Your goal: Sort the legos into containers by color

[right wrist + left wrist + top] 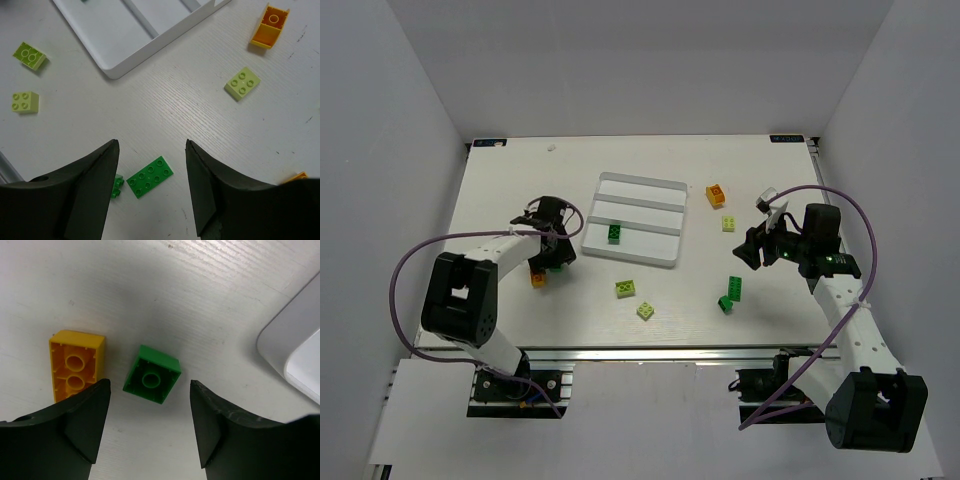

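Green lego (151,381), hollow side up, lies between spread left fingers (86,426), untouched.

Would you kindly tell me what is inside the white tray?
One dark green brick lies inside the tray; I see nothing else there. Nothing covers it from above.

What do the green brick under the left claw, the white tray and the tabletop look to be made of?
Green brick: moulded plastic, slight sheen; its hollow underside with a centre tube faces up. Tray: likely white plastic, smooth, with a rounded corner. Tabletop: matte white with fine wood-like grain lines; painted wood or laminate, unclear which.
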Controlling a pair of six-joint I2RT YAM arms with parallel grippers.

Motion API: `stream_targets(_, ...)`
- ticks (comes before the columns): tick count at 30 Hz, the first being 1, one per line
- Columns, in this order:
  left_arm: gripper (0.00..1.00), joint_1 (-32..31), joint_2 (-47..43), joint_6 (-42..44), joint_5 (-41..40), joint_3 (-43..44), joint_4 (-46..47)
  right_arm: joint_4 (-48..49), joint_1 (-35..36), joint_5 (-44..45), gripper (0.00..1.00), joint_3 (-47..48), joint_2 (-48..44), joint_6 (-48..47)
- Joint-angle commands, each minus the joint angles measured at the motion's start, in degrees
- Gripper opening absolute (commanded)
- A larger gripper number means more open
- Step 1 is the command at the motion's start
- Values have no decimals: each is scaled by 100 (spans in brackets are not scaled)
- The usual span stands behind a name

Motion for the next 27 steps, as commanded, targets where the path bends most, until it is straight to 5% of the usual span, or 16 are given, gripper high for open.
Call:
stream_targets(1,74,37,47,125,-2,284,121,198,25,-118,62,10,-32,-90)
stream_targets(14,61,90,337,274,42,390,148,180,25,-109,62,28,-67,-99)
stream_targets(27,17,29,-295,757,682,144,524,180,25,-92,62,19,-59,-99)
